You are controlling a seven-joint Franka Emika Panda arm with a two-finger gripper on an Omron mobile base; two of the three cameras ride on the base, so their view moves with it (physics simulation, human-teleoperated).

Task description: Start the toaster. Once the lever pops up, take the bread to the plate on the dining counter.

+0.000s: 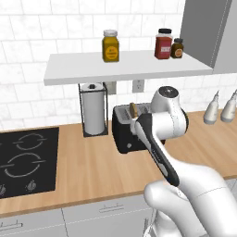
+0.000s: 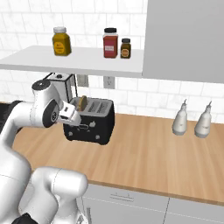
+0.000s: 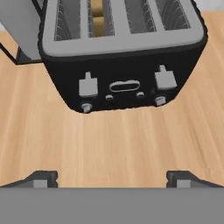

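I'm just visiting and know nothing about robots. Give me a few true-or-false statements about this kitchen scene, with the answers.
1. The bread sits in a slot of the toaster. True.
2. The gripper is clamped shut on the bread. False: its jaws stand wide open and hold nothing, in front of the toaster.
3. A paper towel roll stands beside the toaster. True.
4. The shelf above the counter carries four jars. False: three jars stand on it.
5. Two white bottles stand on the counter. True.
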